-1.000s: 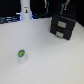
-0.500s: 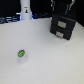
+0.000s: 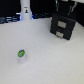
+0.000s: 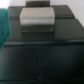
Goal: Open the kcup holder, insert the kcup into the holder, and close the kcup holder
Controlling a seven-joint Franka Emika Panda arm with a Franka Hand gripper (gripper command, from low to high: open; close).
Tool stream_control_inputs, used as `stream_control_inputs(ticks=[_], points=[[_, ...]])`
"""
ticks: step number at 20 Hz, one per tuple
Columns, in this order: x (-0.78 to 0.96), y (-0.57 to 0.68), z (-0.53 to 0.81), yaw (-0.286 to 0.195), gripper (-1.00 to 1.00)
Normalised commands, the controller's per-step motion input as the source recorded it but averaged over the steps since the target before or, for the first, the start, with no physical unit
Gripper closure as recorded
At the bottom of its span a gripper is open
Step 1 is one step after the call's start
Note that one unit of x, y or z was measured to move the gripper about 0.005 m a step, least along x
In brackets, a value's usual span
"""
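Observation:
The kcup holder (image 3: 62, 26) is a black box with two stacked drawer fronts, standing at the back on the exterior view's right. Both drawers look shut. The kcup (image 3: 21, 54), a small white pod with a green top, stands alone on the white table toward the exterior view's left front. My gripper (image 3: 65, 7) is a dark blurred shape just above the holder, far from the kcup. The wrist view is filled by the holder's black surface (image 4: 45, 55) with a lighter grey handle (image 4: 37, 19). One of my finger pads shows at the left edge there.
A tall white bottle-like object (image 3: 25, 10) stands at the back on the exterior view's left. The white table (image 3: 50, 60) spreads between the kcup and the holder. My teal finger pad sits at the wrist view's edge.

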Motion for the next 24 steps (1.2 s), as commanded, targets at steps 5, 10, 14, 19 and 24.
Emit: stream_control_inputs(ticks=[5,10,14,19,24], points=[[0.01,0.21,-0.40,-0.041,-1.00],[-0.08,0.22,-0.44,-0.010,-1.00],[-0.25,0.12,-0.42,-0.012,-1.00],[-0.34,0.01,-0.38,-0.001,-1.00],[-0.32,0.06,-0.27,-0.002,-1.00]])
